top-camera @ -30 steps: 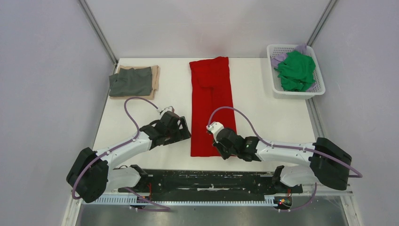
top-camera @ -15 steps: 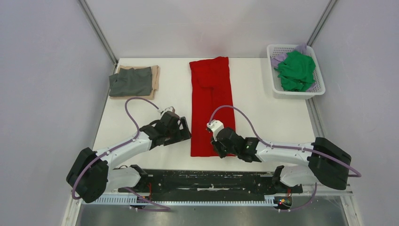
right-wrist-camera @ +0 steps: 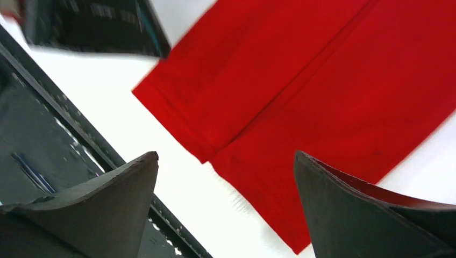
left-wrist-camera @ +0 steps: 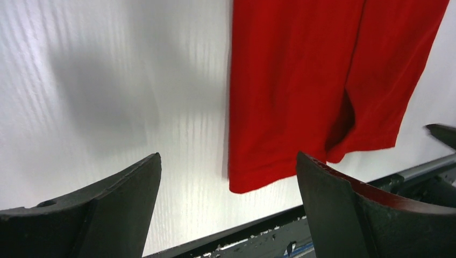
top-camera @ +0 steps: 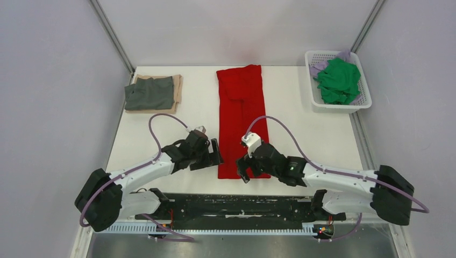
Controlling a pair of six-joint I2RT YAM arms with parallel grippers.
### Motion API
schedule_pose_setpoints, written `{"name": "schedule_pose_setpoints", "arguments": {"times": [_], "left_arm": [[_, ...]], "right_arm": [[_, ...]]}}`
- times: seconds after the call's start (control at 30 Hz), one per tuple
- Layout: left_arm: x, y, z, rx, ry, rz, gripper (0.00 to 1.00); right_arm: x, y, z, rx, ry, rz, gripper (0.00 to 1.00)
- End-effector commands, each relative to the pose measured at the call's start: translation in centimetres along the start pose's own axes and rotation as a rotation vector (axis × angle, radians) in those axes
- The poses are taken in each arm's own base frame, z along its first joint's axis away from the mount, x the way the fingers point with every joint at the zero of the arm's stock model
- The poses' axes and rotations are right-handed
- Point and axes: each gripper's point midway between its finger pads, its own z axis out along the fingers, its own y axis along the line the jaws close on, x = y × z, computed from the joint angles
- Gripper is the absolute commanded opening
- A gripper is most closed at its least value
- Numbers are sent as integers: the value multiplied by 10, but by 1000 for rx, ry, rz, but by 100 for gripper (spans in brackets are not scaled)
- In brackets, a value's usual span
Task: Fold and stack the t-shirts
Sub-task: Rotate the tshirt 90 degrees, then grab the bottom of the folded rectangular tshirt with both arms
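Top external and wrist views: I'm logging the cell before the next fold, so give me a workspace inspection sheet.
Surface: white table.
Job's things: red t-shirt folded into a long strip, centre; dark grey t-shirt folded on tan t-shirt, far left; green t-shirt and lilac t-shirt crumpled in white lattice basket, far right.
Clutter: nothing seen.
Grippers: left gripper open at the strip's near left corner; right gripper open over its near hem; neither holds cloth.
Cables: left purple cable and right purple cable arch above the wrists.
Surroundings: pale walls, metal corner posts.
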Motion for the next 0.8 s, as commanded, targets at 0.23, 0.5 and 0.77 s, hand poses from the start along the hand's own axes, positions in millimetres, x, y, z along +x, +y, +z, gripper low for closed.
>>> {"name": "schedule_pose_setpoints", "arguments": {"times": [0.23, 0.5, 0.77], "left_arm": [[44, -6, -3, 53, 102, -11, 86], [56, -10, 11, 109, 133, -57, 65], [65, -17, 16, 152, 177, -82, 43]], "right_arm": [[3, -76, -45, 254, -185, 233, 98], [38, -87, -35, 230, -85, 347, 90], [64, -83, -28, 217, -1, 372, 70]]}}
